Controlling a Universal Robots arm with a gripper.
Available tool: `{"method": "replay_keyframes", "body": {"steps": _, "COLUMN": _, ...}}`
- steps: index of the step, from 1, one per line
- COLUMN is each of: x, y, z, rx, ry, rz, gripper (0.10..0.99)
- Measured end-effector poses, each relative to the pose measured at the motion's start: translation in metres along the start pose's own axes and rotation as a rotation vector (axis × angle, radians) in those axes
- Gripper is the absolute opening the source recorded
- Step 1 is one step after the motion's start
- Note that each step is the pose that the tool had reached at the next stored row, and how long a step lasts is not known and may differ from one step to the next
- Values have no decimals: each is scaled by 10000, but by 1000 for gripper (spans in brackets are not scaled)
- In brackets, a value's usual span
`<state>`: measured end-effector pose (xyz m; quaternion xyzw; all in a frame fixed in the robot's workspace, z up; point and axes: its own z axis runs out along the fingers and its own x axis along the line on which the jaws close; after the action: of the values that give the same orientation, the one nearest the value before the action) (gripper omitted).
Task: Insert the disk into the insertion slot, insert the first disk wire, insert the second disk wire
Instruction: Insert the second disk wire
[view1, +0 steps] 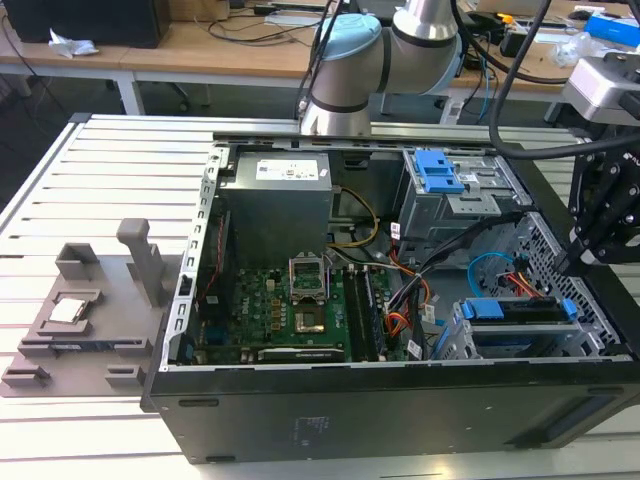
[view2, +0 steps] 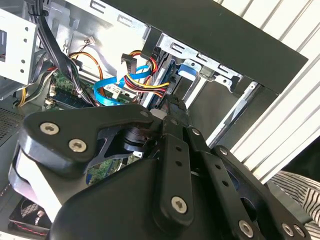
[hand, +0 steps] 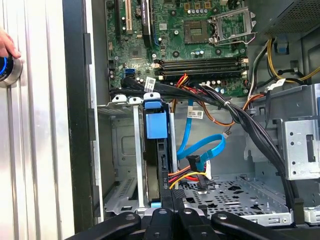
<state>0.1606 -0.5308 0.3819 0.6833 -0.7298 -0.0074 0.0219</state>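
Note:
The disk (view1: 515, 309), black in a blue carrier, sits in the insertion slot (view1: 480, 345), a low grey perforated cage at the exterior view's right. In the first wrist view the disk (hand: 152, 165) stands edge-on in the cage (hand: 120, 165) with its blue handle facing out. My gripper (view1: 566, 264) hovers just above the disk's end, with its fingers together and nothing visibly between them. In both wrist views its tips (hand: 172, 200) (view2: 173, 106) point at the disk's edge. A blue flat cable (hand: 202, 150) and a red-yellow-black wire plug (hand: 192, 175) hang loose beside the disk.
A taller grey cage with a blue clip (view1: 440, 172) stands behind the slot. The motherboard (view1: 290, 310) and black cable bundles (hand: 250, 130) fill the case's middle. A hand (hand: 5, 44) rests by a blue-lit button (hand: 7, 70) on the slatted table. Grey fixtures (view1: 90, 310) lie outside the case.

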Motion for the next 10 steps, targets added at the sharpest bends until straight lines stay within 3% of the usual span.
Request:
{"method": "replay_keyframes", "body": {"steps": 4, "x": 0, "y": 0, "z": 0, "rx": 0, "ry": -1, "rz": 0, "gripper": 114}}
{"method": "replay_keyframes", "body": {"steps": 5, "x": 0, "y": 0, "z": 0, "rx": 0, "ry": -1, "rz": -1, "gripper": 235}}
{"method": "replay_keyframes", "body": {"steps": 6, "x": 0, "y": 0, "z": 0, "rx": 0, "ry": -2, "rz": -1, "gripper": 302}}
{"method": "replay_keyframes", "body": {"steps": 10, "x": -95, "y": 9, "z": -2, "rx": 0, "ry": -1, "rz": 1, "gripper": 302}}
